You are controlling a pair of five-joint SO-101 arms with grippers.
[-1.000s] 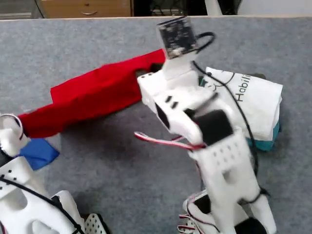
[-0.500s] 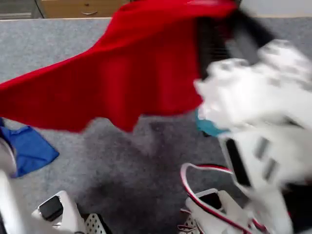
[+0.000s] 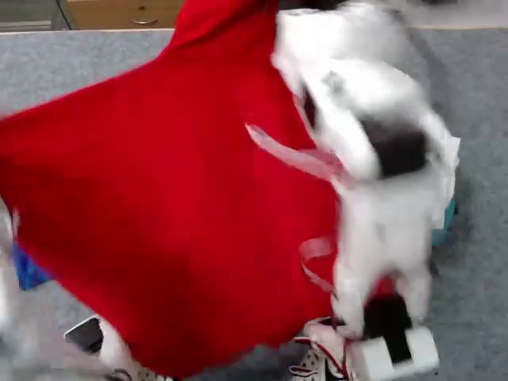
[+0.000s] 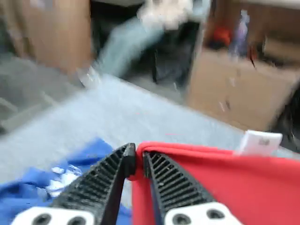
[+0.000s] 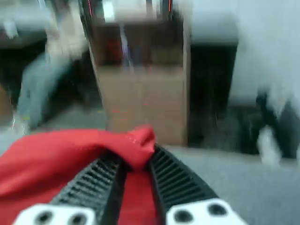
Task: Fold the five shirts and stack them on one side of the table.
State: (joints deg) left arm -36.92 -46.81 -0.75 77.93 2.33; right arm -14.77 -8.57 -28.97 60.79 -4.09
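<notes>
**Red shirt lifted between both my grippers**

Counted: two grippers, one large red cloth shirt (image 3: 175, 214), one crumpled blue cloth shirt (image 4: 33, 197), and one sliver of teal cloth (image 3: 443, 230).

My left gripper (image 4: 137, 157) has its ribbed black jaws pressed together on a hem corner of the red shirt, near a small white sewn-in tag (image 4: 262, 140). My right gripper (image 5: 137, 159) pinches a bunched fold of the same shirt.

The red shirt is in the air, spread wide above the table. The blue shirt lies on the surface below my left gripper. The teal cloth lies at the table's right side, beside a blurred white arm (image 3: 373, 159).

One second ago the red shirt hung above the table as a long strip. Half a second ago it was rising. It now hides most of the table's middle in the high view.

The surface is a grey felt-like table top (image 3: 79, 71). A light wooden drawer cabinet (image 3: 135, 12) stands beyond its far edge, and the room behind holds brown wooden furniture (image 5: 140, 89).
</notes>
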